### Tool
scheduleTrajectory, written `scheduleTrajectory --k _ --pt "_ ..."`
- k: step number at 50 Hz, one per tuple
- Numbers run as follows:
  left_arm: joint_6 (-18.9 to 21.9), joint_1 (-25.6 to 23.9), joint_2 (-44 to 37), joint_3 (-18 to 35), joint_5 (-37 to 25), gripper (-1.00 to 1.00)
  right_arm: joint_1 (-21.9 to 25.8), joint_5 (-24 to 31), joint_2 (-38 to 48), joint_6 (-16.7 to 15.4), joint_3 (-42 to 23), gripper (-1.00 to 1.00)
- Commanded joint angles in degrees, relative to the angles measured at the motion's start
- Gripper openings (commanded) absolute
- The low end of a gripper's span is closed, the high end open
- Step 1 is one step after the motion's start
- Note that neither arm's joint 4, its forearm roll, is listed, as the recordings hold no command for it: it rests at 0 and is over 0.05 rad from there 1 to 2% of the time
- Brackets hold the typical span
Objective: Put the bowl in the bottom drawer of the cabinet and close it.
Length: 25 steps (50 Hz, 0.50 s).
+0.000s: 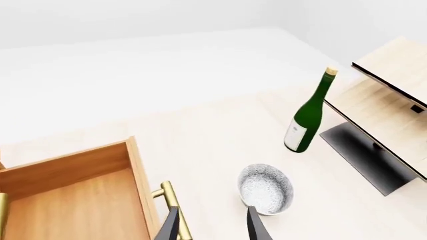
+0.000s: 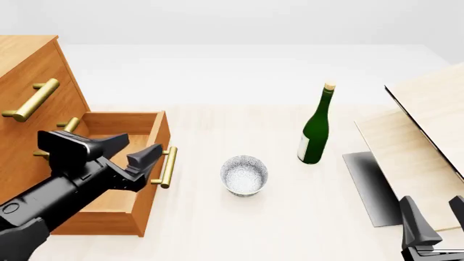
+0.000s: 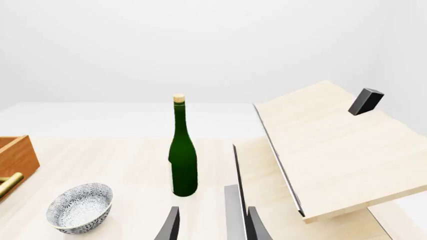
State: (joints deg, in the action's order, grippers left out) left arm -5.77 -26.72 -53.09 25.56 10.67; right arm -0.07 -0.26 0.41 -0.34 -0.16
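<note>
We see the bowl (image 2: pixel 244 174) standing upright on the pale desk (image 2: pixel 239 228), empty, near the middle of the front view and untouched by either arm. To its left the bottom drawer (image 2: pixel 119 179) of the cabinet (image 2: pixel 32 81) is pulled well out, its interior bare, and its brass bar handle (image 2: pixel 167 167) faces the bowl across a strip of open desk. Above the drawer, the two other drawer fronts sit flush, each with its own brass handle.

Our left pincer (image 2: pixel 129 152) hovers over the open drawer, just inside its front wall, with its dark fingers spread apart and nothing between them. In the left wrist view the two fingertips (image 1: pixel 257 227) frame the desk between the handle and the bowl, one tip overlapping the bowl's rim in the picture; we cannot tell whether it touches.

To the right of the bowl, apart from it, a green bottle (image 2: pixel 315 128) with a white label stands upright. Farther right are pale wooden boards (image 2: pixel 427 136), tilted, over a dark flat base (image 2: pixel 370 185).

Our right pincer (image 2: pixel 435 217) sits low at the near right corner of the front view, its fingers apart and holding nothing, close to the boards and well away from the bowl.
</note>
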Motion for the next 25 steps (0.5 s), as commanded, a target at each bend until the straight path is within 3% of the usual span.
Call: scheduleTrajectory --k 1,25 --pt "-0.8 -1.2 -5.2 2.3 1.5 1.0 0.0 0.0 -0.1 0.0 0.0 1.0" --pt "-1.4 -4.7 -12.9 7.1 3.3 1.0 0.0 0.0 -0.1 0.0 0.0 1.0"
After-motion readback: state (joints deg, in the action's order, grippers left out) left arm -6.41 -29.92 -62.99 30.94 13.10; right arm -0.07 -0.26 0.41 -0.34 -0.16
